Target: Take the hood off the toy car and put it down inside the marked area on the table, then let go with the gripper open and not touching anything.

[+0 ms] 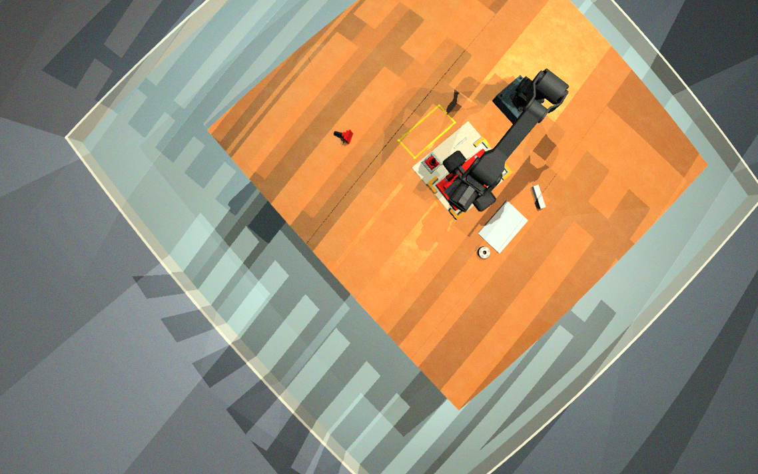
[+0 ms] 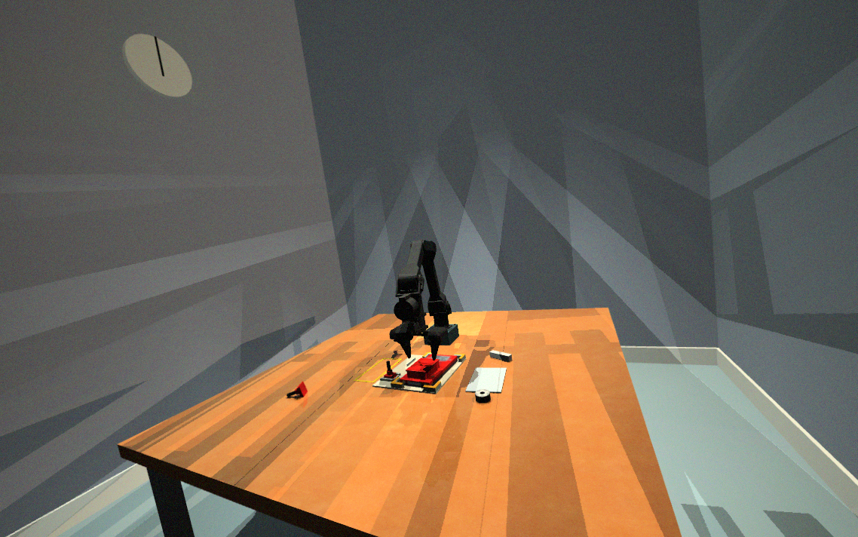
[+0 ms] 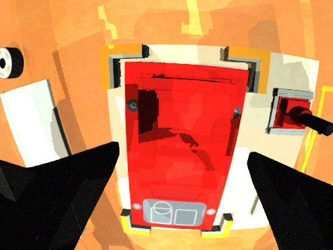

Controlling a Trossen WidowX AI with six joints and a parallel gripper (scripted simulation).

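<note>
Gripper [image 3: 183,164] above toy car [image 3: 184,141], empty.
Fingers spread wide either side, presumably to straddle the hood.

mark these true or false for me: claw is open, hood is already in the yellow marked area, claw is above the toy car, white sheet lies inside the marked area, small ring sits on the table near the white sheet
1. The claw is open and holds nothing. True.
2. The hood already lies inside the yellow marked area. False: nothing lies within the outline, and the red toy car sits whole on its base plate.
3. The claw hangs above the toy car, one finger to each side of it. True.
4. The white sheet lies inside the marked area. False: it lies on the table on the far side of the car from the outline.
5. A small ring sits on the table by the white sheet. True.
</note>
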